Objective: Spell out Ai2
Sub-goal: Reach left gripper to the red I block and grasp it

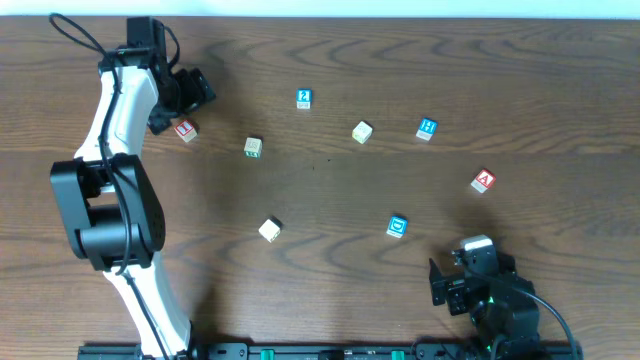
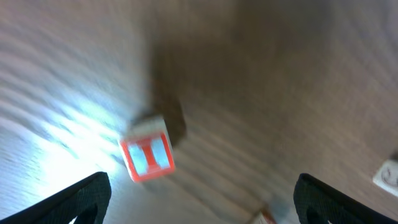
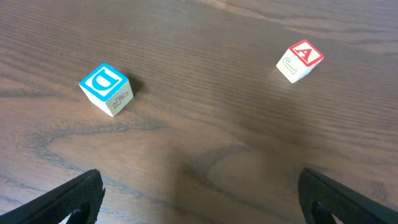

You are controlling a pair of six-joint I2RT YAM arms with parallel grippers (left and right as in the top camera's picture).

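A red "I" block (image 1: 186,130) lies at the far left of the table. My left gripper (image 1: 181,108) hovers open just beside it. In the blurred left wrist view the I block (image 2: 147,155) sits ahead of the open fingers (image 2: 199,208), nearer the left one. A blue "2" block (image 1: 304,98) lies far centre. A red "A" block (image 1: 484,181) lies at the right and also shows in the right wrist view (image 3: 300,60). My right gripper (image 1: 450,280) is open and empty near the front right edge, and its fingers (image 3: 199,199) frame bare wood.
A blue "D" block (image 1: 397,226) (image 3: 106,89) lies ahead-left of the right gripper. A blue "H" block (image 1: 427,128), two cream blocks (image 1: 362,132) (image 1: 270,229) and a green-lettered block (image 1: 253,147) are scattered across the middle of the table.
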